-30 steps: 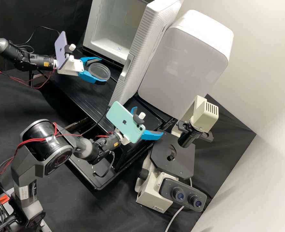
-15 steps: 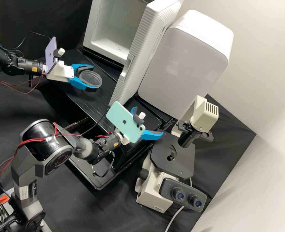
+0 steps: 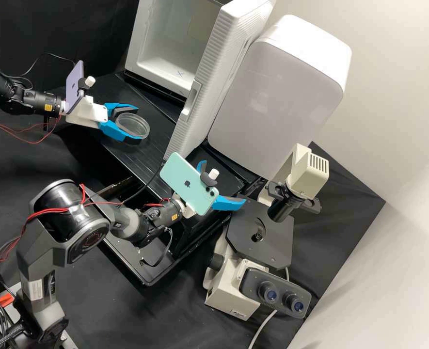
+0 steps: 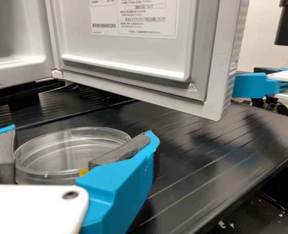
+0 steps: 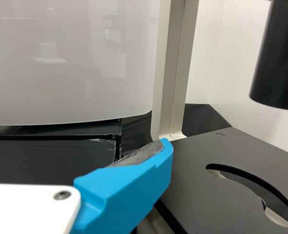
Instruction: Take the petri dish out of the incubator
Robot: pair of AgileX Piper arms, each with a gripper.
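Two fingers of your left gripper [image 3: 135, 123] pinch the dish [image 4: 68, 148]; the incubator [image 3: 151, 34] lies at one o'clock, dish clear of it.

Clear glossy plastic for the petri dish [image 4: 68, 148]; ribbed white plastic on the incubator door [image 3: 214, 72]; grooved, shiny black tray [image 4: 202, 146]; matt black cloth [image 3: 127, 310]; smooth matt black microscope stage [image 5: 217, 156].

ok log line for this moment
left tool shut on petri dish | petri dish outside incubator, door open | right tool beside microscope stage
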